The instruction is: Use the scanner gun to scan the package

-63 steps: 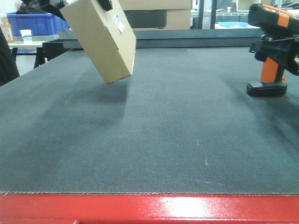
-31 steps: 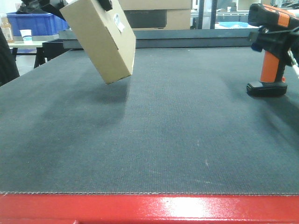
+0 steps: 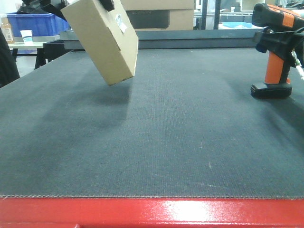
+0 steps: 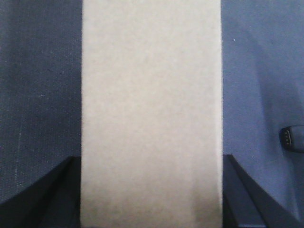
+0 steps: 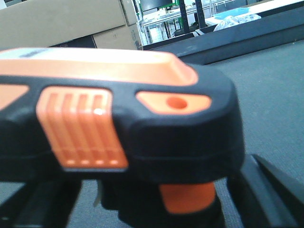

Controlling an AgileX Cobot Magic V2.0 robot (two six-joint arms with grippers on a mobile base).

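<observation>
The package [image 3: 102,40] hangs tilted off the grey mat [image 3: 166,133] at about 10 o'clock in the front view. Its lowest corner is clear of the cloth and its white sticker [image 3: 121,23] is on the face turned toward 2 o'clock. The left gripper [image 4: 151,161] is clamped on it, with a dark finger [image 4: 57,190] against each long side. Well apart at 3 o'clock, the scanner gun [image 3: 274,71] stands upright on its flat base. The right gripper [image 3: 278,46] straddles the top of the handle, but the head hides the fingertips, so I cannot tell whether they are pressing. An off-centre squeeze could tip the scanner over or twist it on lifting. With the box gripped only by its sides, a quick swing might let it slip. The sticker could also end up angled away from the scanner's window, so no read.
</observation>
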